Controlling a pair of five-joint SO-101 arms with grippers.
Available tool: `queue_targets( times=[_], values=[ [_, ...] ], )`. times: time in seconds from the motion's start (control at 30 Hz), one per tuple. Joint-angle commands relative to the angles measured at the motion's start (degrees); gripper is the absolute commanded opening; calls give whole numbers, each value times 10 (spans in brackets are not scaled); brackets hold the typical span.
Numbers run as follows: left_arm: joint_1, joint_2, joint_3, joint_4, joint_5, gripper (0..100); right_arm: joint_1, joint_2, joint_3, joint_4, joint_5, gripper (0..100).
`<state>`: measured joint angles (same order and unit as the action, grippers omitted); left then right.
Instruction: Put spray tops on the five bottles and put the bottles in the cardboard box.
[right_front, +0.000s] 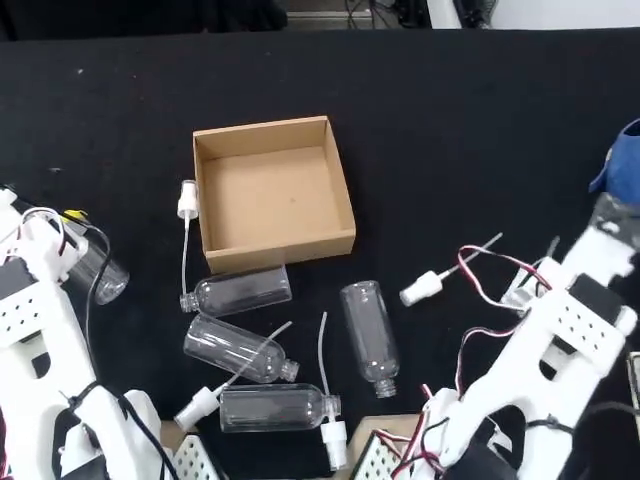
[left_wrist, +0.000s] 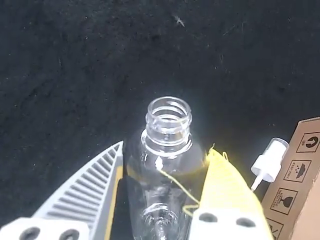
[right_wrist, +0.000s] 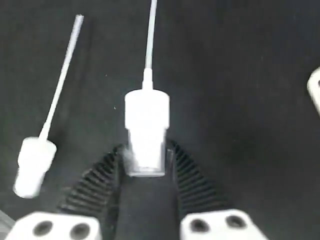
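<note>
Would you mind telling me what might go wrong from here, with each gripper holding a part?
1. The spray top in the right gripper has a long thin tube; it may miss the narrow neck of the bottle in the left gripper and bend.
2. The smooth bottle could slip when pressed.
3. Loose bottles lie near the cardboard box; an arm might knock them.

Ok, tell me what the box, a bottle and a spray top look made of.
Box: brown cardboard, matte, raw cut edges. Bottle: probably clear plastic, glossy; the dark table shows through. Spray top: likely white plastic, smooth, opaque.
</note>
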<state>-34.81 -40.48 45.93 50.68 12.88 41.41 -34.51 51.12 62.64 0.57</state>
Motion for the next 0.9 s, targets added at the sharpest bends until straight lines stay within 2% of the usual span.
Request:
queue_targets(
  times=[0.0, 0.1, 0.23, 0.3, 0.47, 0.5, 0.57, 0.6, 0.67, 0.87],
  values=[
    [-2, -19, -5, -9, 4, 30, -21, 0, 1, -12, -34, 219],
    [-2, -19, -5, -9, 4, 30, -58, 0, 3, 3, 10, 315],
    [-2, -19, -5, -9, 4, 30, -105, 0, -26, 40, 113, 286],
    [-2, -18, -5, -9, 4, 30, -100, 0, -51, 51, 229, 253],
    [-2, -18, -5, -9, 4, 30, -28, 4, -74, 40, 614, 234],
    [-2, -19, -5, -9, 4, 30, -11, 4, -74, 40, 672, 234],
    [-2, -19, -5, -9, 4, 30, 16, 5, -73, 35, 742, 234],
    [-2, -19, -5, -9, 4, 30, 25, 5, -73, 34, 755, 234],
    [-2, -19, -5, -9, 4, 30, 36, 5, -68, 34, 736, 234],
    [-2, -18, -5, -9, 4, 30, 23, 4, 7, 34, 509, 230]
  ],
)
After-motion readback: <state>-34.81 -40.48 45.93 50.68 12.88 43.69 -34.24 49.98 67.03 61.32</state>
